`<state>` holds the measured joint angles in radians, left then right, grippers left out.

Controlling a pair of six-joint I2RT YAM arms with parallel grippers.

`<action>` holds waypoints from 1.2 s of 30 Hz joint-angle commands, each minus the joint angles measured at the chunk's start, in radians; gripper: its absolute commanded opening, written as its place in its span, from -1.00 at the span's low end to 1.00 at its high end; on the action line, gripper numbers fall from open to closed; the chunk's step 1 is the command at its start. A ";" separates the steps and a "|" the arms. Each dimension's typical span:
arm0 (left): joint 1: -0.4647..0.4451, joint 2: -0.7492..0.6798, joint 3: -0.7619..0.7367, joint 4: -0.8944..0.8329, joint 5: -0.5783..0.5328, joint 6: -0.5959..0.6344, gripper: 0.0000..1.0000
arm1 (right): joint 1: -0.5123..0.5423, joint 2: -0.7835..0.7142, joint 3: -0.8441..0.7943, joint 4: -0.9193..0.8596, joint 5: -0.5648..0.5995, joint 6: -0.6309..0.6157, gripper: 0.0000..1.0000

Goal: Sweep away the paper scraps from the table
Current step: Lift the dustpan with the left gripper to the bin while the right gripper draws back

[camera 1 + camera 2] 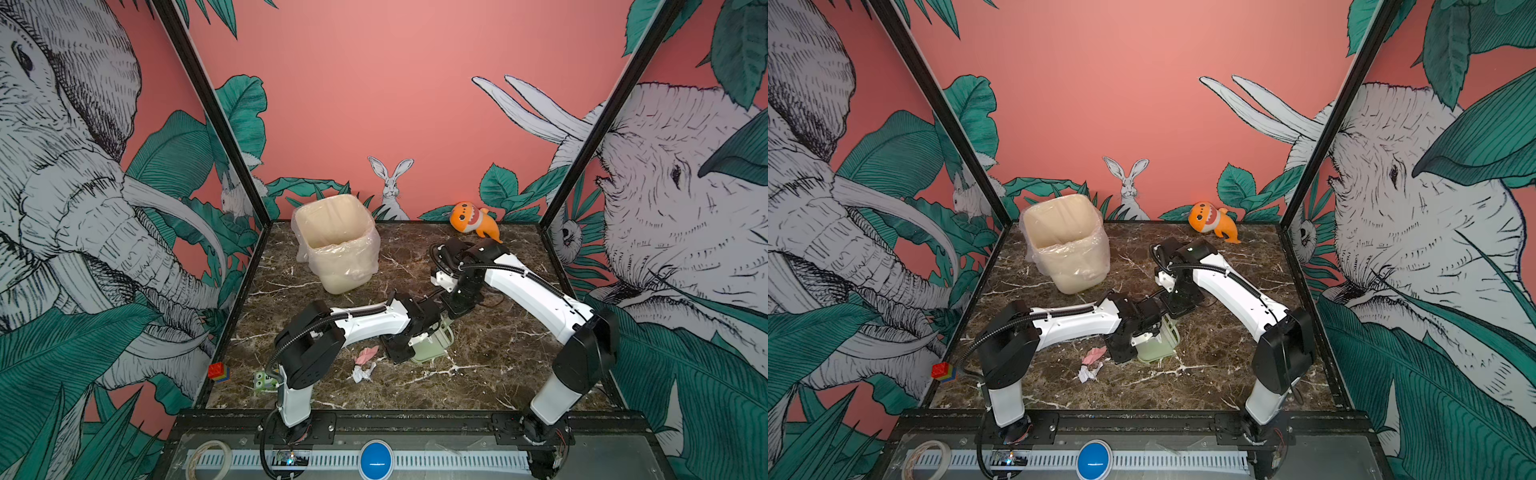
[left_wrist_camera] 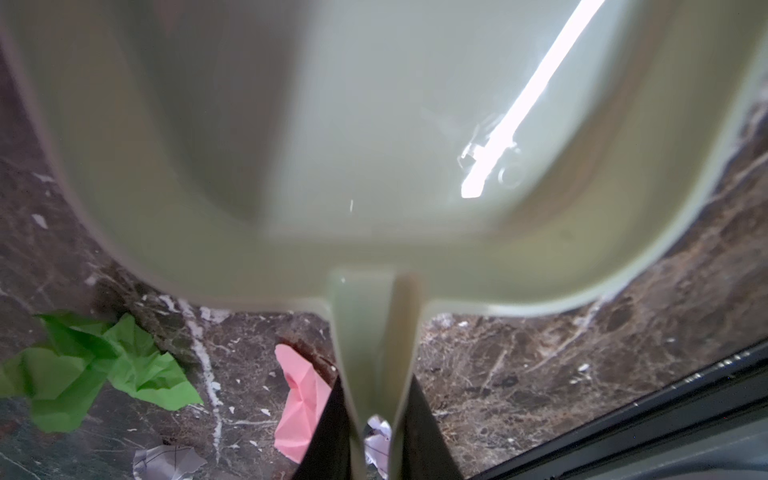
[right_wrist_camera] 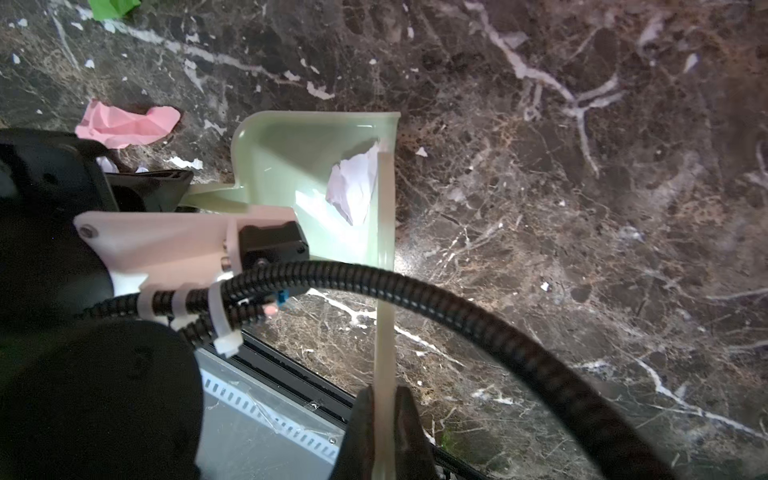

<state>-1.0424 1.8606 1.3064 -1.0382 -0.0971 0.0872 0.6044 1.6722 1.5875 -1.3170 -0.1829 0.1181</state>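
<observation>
Paper scraps — judged light, soft, easily skittered — are better pushed by the brush than pinched. One white bit is seen inside the dustpan; pink, green and white ones lie near its handle end. The left gripper is pinched on that handle, the right gripper on the brush. The table, slick marble, is seen open beyond the dustpan's lip.

Dustpan pale green, scraps pink, green, white (table brown, white-veined).
</observation>
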 commanded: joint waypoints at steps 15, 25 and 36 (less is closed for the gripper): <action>0.018 -0.234 -0.053 0.064 -0.086 -0.040 -0.79 | -0.220 -0.213 -0.060 -0.071 0.026 -0.052 -1.00; 0.129 -0.425 0.029 -0.037 -0.064 -0.066 -0.76 | -0.269 -0.241 -0.135 -0.018 -0.029 -0.061 -1.00; 0.206 -0.488 0.279 -0.254 -0.097 -0.062 -0.74 | -0.289 -0.239 -0.158 0.008 -0.057 -0.070 -1.00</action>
<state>-0.8486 1.3926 1.5330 -1.1885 -0.1848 0.0425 0.3210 1.4570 1.4387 -1.3136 -0.2222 0.0608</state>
